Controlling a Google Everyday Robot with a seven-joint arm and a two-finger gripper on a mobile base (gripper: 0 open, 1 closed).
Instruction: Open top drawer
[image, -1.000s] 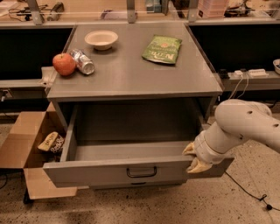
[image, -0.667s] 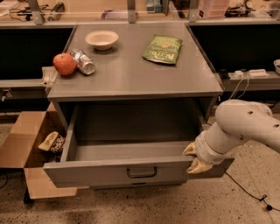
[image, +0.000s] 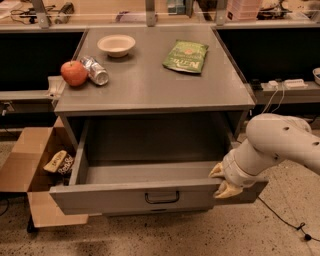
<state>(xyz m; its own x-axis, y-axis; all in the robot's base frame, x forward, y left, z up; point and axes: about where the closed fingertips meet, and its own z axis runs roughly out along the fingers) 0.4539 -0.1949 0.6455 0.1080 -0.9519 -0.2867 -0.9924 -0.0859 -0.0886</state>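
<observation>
- Jaws first: the gripper (image: 222, 181) sits below the bench's (image: 150, 85) front right corner, at the right end of the drawer front. Its two yellowish tips are spread apart, one just inside the upper rim and one on the outer face. That looks like a straddle to hook the panel, though I can't tell whether they pinch it.
- Far left, beyond the bench's left edge, a cardboard box (image: 25, 160) lies open on the floor with snack packets (image: 60, 162) inside. It is close beside the drawer's left side.
- At the left edge of the benchtop, an apple (image: 73, 73) and a tipped can (image: 95, 70) lie touching.
- Toward the back left corner sits a pale bowl (image: 116, 44), upright and seemingly empty.
- Right of centre, near the back edge, a green chip bag (image: 186, 56) lies flat.
- Below the front edge, the top drawer (image: 115, 197) stands pulled well out, its deep box bare as far as I can see.
- Its dark loop handle (image: 162, 197) at centre is untouched, since the gripper works the rim instead.
- On the right, the white arm (image: 280, 142) reaches in low from beyond the right edge, suiting a straight outward pull.
- My read: the opening is essentially done, and letting go cleanly is what remains.
</observation>
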